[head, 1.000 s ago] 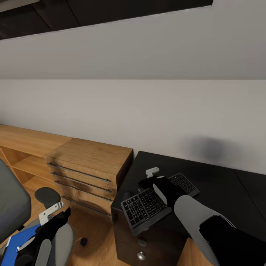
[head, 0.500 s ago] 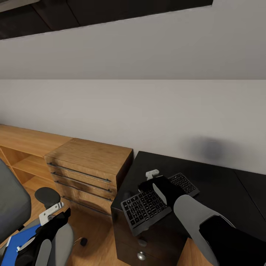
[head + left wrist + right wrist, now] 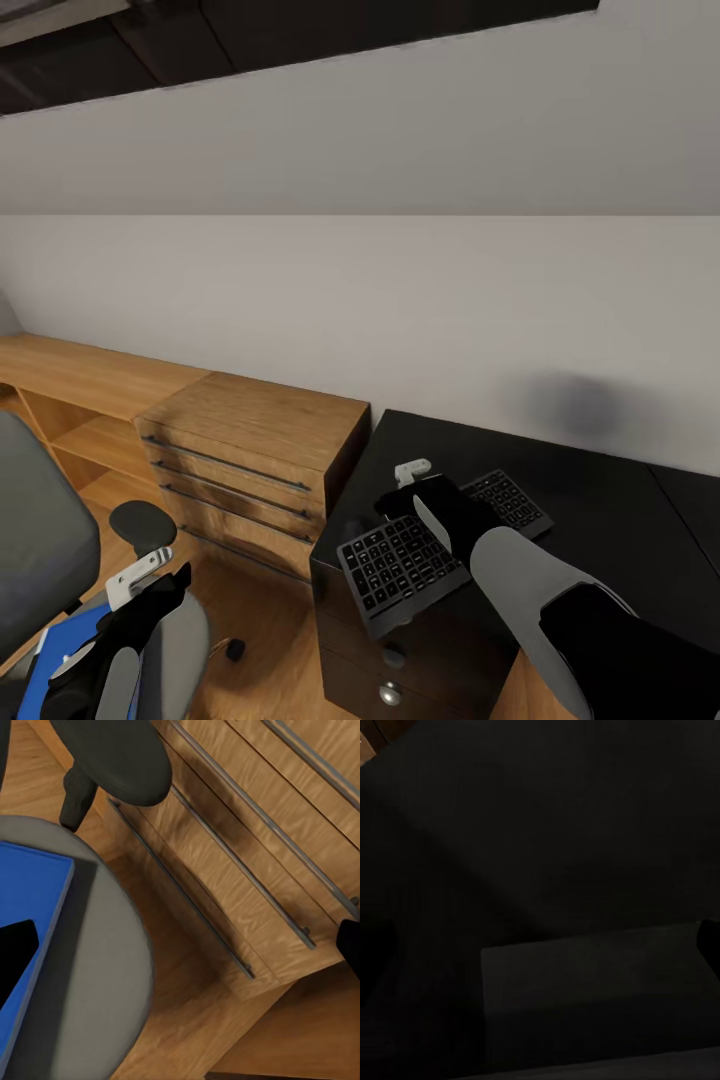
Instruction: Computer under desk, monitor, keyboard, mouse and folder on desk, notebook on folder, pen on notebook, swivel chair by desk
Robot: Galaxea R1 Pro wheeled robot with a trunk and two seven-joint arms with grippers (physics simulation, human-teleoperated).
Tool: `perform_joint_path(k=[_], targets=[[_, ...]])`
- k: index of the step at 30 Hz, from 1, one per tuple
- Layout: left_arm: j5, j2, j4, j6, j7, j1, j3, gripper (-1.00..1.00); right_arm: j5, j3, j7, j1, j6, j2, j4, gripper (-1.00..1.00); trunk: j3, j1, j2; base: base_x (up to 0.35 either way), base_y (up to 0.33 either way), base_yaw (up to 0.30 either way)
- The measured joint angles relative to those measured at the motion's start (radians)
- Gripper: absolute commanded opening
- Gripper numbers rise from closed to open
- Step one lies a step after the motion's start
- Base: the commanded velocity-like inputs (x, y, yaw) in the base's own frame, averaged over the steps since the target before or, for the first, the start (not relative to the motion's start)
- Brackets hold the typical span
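Keyboard [image 3: 440,545] on desk [image 3: 600,520] (left end) — wooden chest [image 3: 250,455] left of desk; folder [image 3: 30,945] on swivel chair [image 3: 97,967].

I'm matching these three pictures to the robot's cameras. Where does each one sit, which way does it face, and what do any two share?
Head view: on the head, facing forward and down at the desk, keyboard and wooden chest; both arms show, right gripper above the keyboard.
Left wrist view: near the left gripper, facing down at the swivel chair and folder.
Right wrist view: near the right gripper, close on a dark surface.
Shared by head and left wrist: chest, chair, folder.
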Motion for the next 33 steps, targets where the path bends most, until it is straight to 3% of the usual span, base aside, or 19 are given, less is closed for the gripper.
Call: perform_joint_path(k=[14, 19, 28, 33], targets=[[0.000, 0.000, 0.000, 0.000, 0.000, 0.000, 0.000, 1.00, 0.002, 0.001, 0.000, 0.000, 0.006, 0.000, 0.007, 1.00, 0.000, 0.000, 0.000, 0.000, 0.000, 0.001], [0.000, 0.000, 0.000, 0.000, 0.000, 0.000, 0.000, 1.00, 0.001, 0.000, 0.000, 0.000, 0.054, 0.001, 0.006, 1.00, 0.000, 0.000, 0.000, 0.000, 0.000, 0.000], [0.000, 0.000, 0.000, 0.000, 0.000, 0.000, 0.000, 1.00, 0.001, 0.000, 0.001, 0.000, 0.068, 0.000, 0.005, 1.00, 0.000, 0.000, 0.000, -0.003, 0.000, 0.000], [0.000, 0.000, 0.000, 0.000, 0.000, 0.000, 0.000, 1.00, 0.001, 0.000, 0.000, 0.000, 0.068, 0.000, 0.005, 1.00, 0.000, 0.000, 0.000, -0.210, 0.000, 0.000]])
